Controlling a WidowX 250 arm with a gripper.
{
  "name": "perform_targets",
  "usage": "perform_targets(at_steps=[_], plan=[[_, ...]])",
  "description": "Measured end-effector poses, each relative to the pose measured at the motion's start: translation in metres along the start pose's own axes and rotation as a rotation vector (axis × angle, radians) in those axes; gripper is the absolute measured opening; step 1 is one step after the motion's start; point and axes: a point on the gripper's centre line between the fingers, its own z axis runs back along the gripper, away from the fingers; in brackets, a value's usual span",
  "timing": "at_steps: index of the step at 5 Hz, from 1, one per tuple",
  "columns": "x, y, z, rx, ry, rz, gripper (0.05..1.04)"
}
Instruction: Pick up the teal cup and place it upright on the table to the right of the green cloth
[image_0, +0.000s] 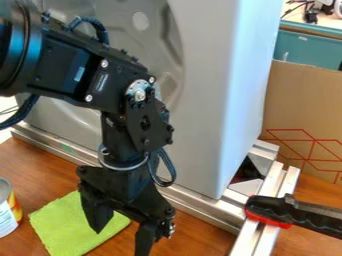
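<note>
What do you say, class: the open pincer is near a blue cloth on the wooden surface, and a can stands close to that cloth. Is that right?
Not quite: the colour is wrong. The camera view shows a green cloth on the wooden surface, with the open pincer near it and a can close by.

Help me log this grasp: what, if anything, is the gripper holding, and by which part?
Nothing is held: the gripper hangs near the green cloth with its fingers spread apart and nothing clasped between them.
</note>
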Motion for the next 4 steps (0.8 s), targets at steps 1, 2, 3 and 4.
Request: perform_targets(at_steps=[1, 2, 3, 4], plan=[[-0.002, 0.000, -0.003, 0.003, 0.014, 0.001, 1.001], [-0.022, -0.019, -0.014, -0.019, 0.030, -0.041, 1.001], [-0.028, -0.035, -0.024, -0.103, 0.046, -0.101, 1.001], [-0.034, -0.045, -0.036, -0.153, 0.103, -0.155, 1.001]])
